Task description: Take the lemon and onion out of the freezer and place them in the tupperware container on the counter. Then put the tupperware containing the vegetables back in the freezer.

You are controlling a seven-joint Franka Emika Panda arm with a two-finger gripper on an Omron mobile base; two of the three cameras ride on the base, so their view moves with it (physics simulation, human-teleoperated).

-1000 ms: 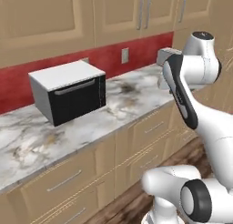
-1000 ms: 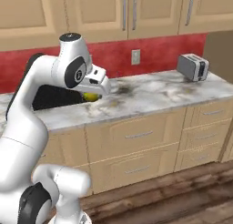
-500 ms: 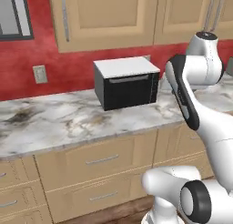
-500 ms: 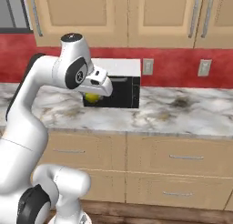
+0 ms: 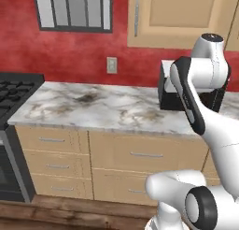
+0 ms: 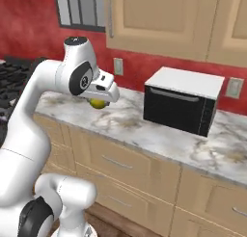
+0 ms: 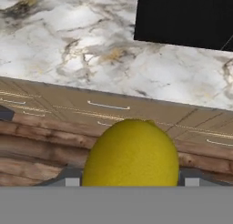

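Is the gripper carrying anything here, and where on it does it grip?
The gripper holds the lemon across its middle, one finger on each side.

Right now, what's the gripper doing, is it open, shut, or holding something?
Gripper: closed on the lemon, which sits between its fingers above the counter edge.

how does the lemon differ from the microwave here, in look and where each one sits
The lemon is small, yellow and oval; the microwave is a big box, black-fronted with a white top. The lemon is held up in the gripper, off any surface; the microwave rests on the marble counter against the red wall.
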